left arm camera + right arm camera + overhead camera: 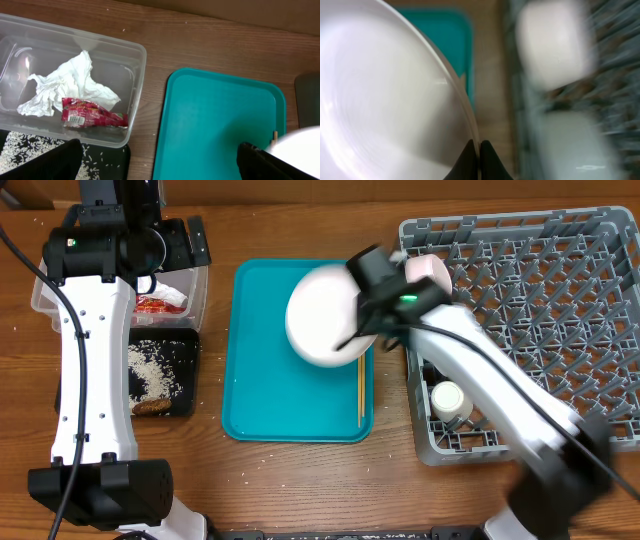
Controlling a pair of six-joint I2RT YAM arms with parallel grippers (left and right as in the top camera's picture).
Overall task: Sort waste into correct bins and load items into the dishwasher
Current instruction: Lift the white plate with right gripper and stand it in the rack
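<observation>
My right gripper [362, 330] is shut on the rim of a white plate [322, 315] and holds it tilted over the teal tray's right side, close to the grey dish rack [560, 280]. In the right wrist view the fingers [479, 150] pinch the plate's edge [395, 100]; that view is blurred. Wooden chopsticks [360, 390] lie on the teal tray. A small white cup [447, 400] and a pale bowl [428, 270] sit in the rack. My left gripper [160, 160] is open and empty above the clear tub [135, 55], which holds crumpled paper [65, 82] and the red wrapper [92, 116].
The black tray [190, 375] with rice [150, 370] and a brown lump [150, 407] lies in front of the clear tub [195, 280]. The teal serving tray [270, 380] fills the table's middle. A few rice grains lie scattered on the wooden table.
</observation>
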